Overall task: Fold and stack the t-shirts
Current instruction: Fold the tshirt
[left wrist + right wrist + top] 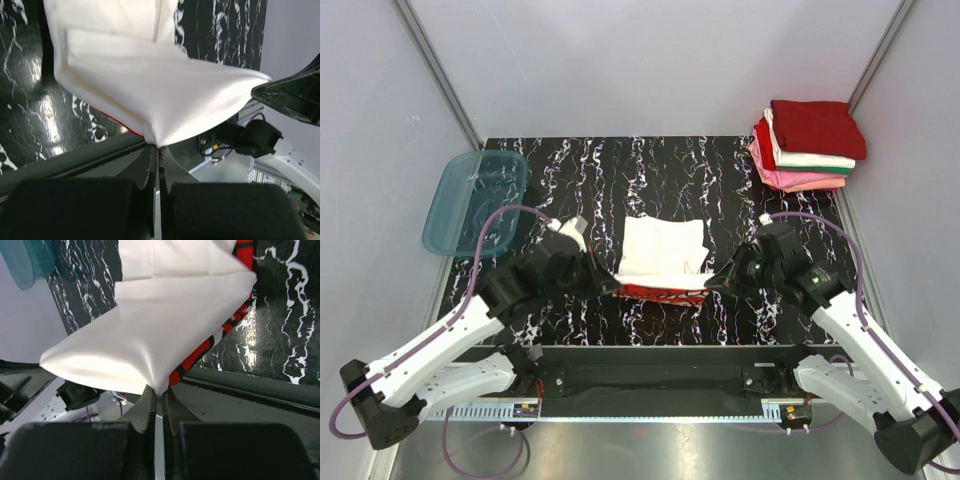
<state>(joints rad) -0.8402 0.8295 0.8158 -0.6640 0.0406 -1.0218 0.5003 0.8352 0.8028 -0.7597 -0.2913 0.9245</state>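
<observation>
A white t-shirt [660, 252] with a red print on its underside lies partly folded at the middle of the black marbled table [580, 170]. Its near edge is lifted off the table. My left gripper [613, 281] is shut on the near left corner of that t-shirt [150, 95], pinching it at the fingertips. My right gripper [708, 284] is shut on the near right corner of the same t-shirt [150, 335]. The red print [200, 357] shows under the raised cloth. Folded t-shirts [810, 145] in dark red, white and pink are stacked at the back right corner.
A translucent teal plastic tub [475, 200] sits at the table's left edge, hanging partly over it. Grey walls close the back and sides. A black rail and metal ledge run along the near edge by the arm bases.
</observation>
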